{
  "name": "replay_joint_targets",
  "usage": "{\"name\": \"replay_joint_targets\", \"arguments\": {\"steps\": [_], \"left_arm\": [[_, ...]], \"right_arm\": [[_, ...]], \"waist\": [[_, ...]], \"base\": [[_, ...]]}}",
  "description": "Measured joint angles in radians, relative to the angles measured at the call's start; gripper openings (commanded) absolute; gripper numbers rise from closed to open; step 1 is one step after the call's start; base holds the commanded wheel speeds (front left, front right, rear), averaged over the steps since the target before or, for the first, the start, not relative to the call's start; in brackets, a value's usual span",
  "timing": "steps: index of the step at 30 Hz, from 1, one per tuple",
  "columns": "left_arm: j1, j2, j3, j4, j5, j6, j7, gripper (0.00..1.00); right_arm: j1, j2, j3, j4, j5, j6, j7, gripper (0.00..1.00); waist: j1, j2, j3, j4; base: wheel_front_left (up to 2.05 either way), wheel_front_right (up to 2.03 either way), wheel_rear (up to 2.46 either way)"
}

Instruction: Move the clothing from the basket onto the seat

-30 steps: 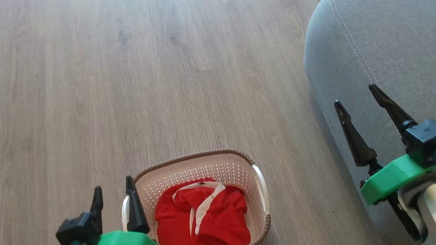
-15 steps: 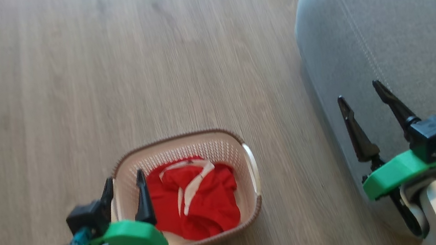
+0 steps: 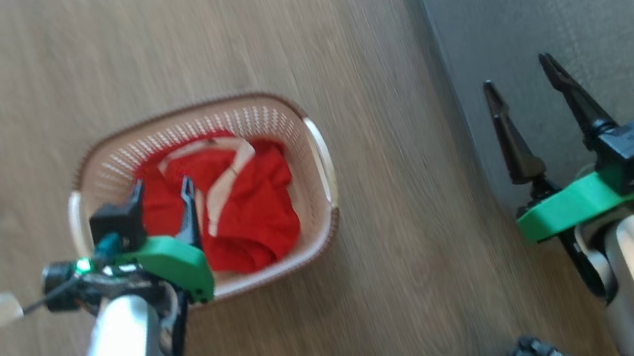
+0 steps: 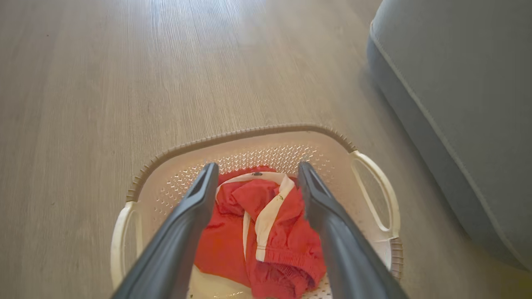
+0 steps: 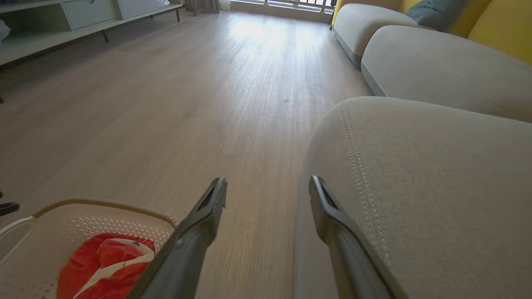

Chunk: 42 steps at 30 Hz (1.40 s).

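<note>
Clothing [image 3: 252,215] lies bunched inside the basket [image 3: 181,112], with the left end effector [image 3: 161,182] open above it. A shallow pinch might catch only the white trim [image 4: 266,216], or snag the basket's perforated wall and drag it.

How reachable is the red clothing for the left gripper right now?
Likely yes: the left gripper hangs open over the basket, aimed at the clothing, with nothing visible in between.
</note>
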Motion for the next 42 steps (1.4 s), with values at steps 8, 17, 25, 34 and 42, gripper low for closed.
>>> {"name": "replay_joint_targets", "arguments": {"steps": [8,17,25,34,42], "left_arm": [[-0.177,0.052,-0.008,0.219,0.091,-0.029,0.0,1.0],[-0.372,0.081,-0.097,0.485,0.173,-0.078,0.0,1.0],[-0.492,0.12,-0.125,0.594,0.194,-0.051,0.072,1.0],[-0.532,0.147,-0.133,0.615,0.2,-0.035,0.196,1.0],[-0.551,0.169,-0.159,0.621,0.2,-0.07,0.273,0.0]], "right_arm": [[-0.049,0.0,0.035,-0.027,0.034,0.0,0.0,1.0],[-0.079,0.0,0.072,-0.039,0.082,0.0,0.0,1.0],[-0.097,0.0,0.131,-0.053,0.133,0.0,0.0,1.0],[-0.095,0.0,0.142,-0.056,0.155,0.0,0.0,1.0],[-0.094,0.0,0.146,-0.069,0.171,0.0,0.0,1.0]], "waist": [[0.0,0.0,0.192,-0.06],[-0.0001,0.0,0.349,-0.135],[-0.0001,0.0,0.433,-0.212],[-0.0003,0.0,0.479,-0.261],[-0.0003,0.0,0.488,-0.268]], "base": [[0.0,0.0,0.0],[0.0,0.0,0.0],[0.0,0.0,0.0],[0.0,0.0,0.0],[0.0,0.0,0.0]]}}
